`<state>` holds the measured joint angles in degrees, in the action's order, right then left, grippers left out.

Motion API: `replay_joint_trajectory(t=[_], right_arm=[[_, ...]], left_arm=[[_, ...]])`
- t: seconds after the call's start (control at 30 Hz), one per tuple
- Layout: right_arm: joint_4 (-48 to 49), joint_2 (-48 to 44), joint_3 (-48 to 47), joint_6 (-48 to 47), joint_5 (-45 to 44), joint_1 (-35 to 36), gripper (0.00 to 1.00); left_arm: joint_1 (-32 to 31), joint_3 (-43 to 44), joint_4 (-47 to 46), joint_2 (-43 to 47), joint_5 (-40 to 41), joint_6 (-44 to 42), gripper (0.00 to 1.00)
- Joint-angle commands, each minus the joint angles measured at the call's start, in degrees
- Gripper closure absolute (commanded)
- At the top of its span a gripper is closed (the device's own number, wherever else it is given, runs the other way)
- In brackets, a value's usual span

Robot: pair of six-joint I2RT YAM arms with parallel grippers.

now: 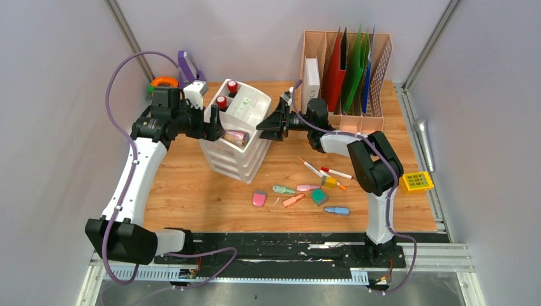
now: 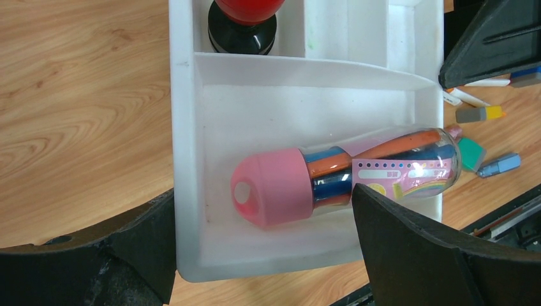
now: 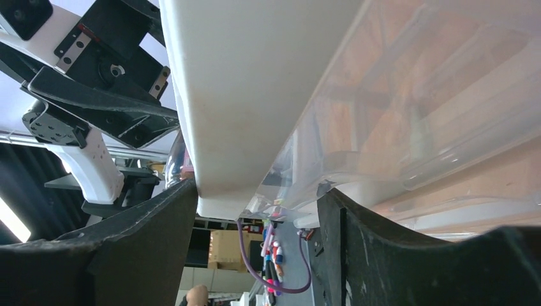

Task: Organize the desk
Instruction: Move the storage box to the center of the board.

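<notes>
Left pincer [image 2: 263, 197] stands wide open over the marker jar [image 2: 383, 172], probably light and slippery, best taken mid-body. Right pincer [image 3: 255, 191] straddles the plastic drawer tower's [image 1: 231, 160] edge, grip unclear.

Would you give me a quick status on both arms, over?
Left gripper open over pen tube in drawer. Right gripper straddles organizer edge, grip unclear. Markers loose on desk.

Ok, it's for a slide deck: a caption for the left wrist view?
Open left gripper poised over a white tray holding a pink-capped clear tube of coloured pens.
</notes>
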<state>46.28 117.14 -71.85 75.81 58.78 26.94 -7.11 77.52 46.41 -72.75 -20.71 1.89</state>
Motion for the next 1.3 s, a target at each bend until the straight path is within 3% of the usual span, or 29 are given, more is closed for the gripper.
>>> replay_joint_trajectory(t=[0.0,0.17,0.33,0.77,1.27], right_arm=[[11.93,-0.88,-0.61,5.85,-0.28,1.60,0.34],[15.75,-0.31,-0.86,9.76,-0.88,2.00,0.39],[15.76,-0.17,-1.01,10.52,-0.60,1.99,0.51],[-1.86,-6.39,2.60,-3.52,-0.63,-0.57,0.70],[-14.74,-8.97,0.97,-8.98,-0.32,-3.02,0.85]], left_arm=[[-0.45,-1.09,-0.28,0.25,-0.52,-0.02,0.00],[-0.44,-1.68,-0.74,0.42,-0.65,0.37,0.00],[-0.45,-1.59,-0.87,0.27,-0.20,0.40,0.00],[-0.45,1.75,-0.12,-0.33,2.76,-1.35,0.00],[-0.44,0.26,-1.32,0.25,6.32,-1.80,0.00]])
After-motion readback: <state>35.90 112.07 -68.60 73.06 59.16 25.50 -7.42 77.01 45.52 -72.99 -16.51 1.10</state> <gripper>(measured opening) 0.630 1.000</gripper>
